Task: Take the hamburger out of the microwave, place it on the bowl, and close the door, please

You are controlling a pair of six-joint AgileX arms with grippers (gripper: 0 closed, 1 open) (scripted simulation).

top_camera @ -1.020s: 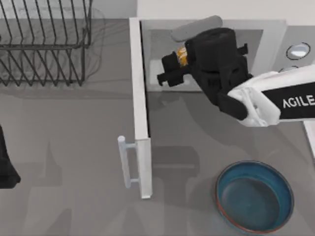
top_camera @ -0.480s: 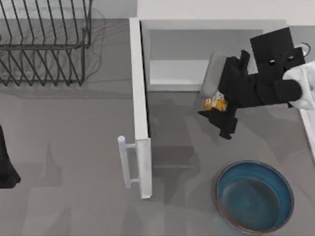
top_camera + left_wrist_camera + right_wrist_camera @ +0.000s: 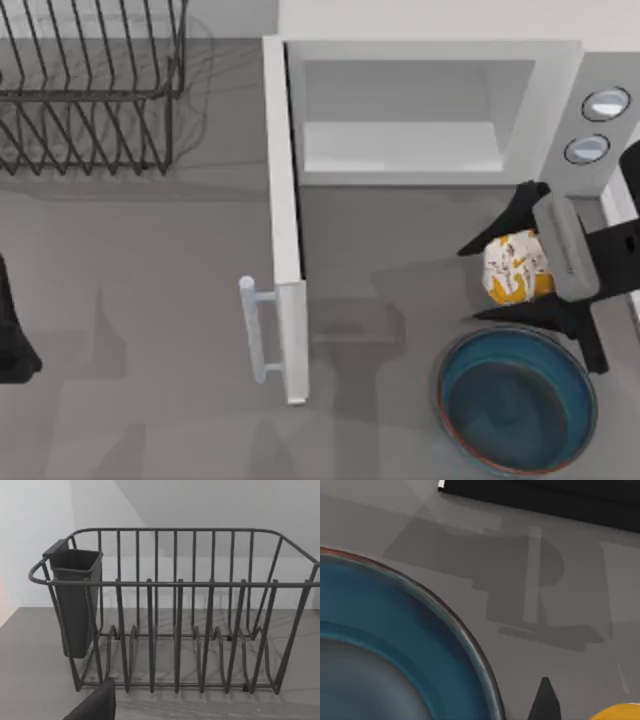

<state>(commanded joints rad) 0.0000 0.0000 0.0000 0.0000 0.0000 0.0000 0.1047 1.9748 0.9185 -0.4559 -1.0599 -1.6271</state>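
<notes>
Top view: the hamburger (image 3: 515, 267) is held in the right gripper (image 3: 525, 265), whose fingers are clamped on it from both sides. It is seen in front of the microwave (image 3: 430, 110), outside the cavity, and just beyond the far rim of the bowl (image 3: 517, 400), not yet over the middle of it. The bowl stands on the table (image 3: 150, 300) near the right edge, with nothing lying in it. The cavity of the microwave is seen pale and without contents, and the two round knobs (image 3: 597, 125) are seen on the grey panel at its right. The door (image 3: 284, 220) is swung fully open and stands edge-on toward the camera, with the pale bar handle (image 3: 253, 330) on its left side.

From the right wrist view, the blue inside and the rim of the bowl are seen close below, and a yellow part of the hamburger is seen at the corner.

The left gripper (image 3: 12, 335) is parked at the left edge of the table; whether its fingers are apart cannot be told. A black wire rack (image 3: 175, 615) with a dark cup (image 3: 75, 600) on one end is seen from the left wrist view.
</notes>
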